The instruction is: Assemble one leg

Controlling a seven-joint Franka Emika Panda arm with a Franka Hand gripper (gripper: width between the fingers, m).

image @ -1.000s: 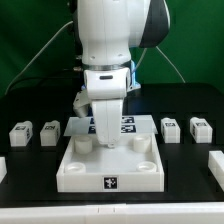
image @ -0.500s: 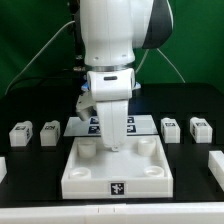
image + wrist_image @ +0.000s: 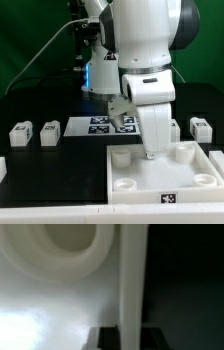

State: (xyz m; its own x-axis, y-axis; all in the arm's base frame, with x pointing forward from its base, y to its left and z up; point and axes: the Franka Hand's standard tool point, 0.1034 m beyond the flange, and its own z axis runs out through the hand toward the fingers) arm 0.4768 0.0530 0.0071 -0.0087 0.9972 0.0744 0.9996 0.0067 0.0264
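Observation:
Two small white legs (image 3: 20, 133) (image 3: 49, 131) with tags stand at the exterior view's left, and two more legs (image 3: 201, 128) at the right, one partly behind the arm. The large white tray (image 3: 140, 193) with corner holes lies at the front right. My gripper (image 3: 152, 152) points down at the tray's back wall. In the wrist view the gripper (image 3: 128, 339) is shut on the thin white tray wall (image 3: 130, 280), one dark finger (image 3: 104, 338) on each side. No leg is held.
The marker board (image 3: 103, 124) lies flat behind the tray, partly hidden by the arm. A white block (image 3: 2, 168) shows at the left edge. Cables hang at the back against a green backdrop.
The gripper and the tray it holds have moved together toward the exterior view's right. The legs have not moved.

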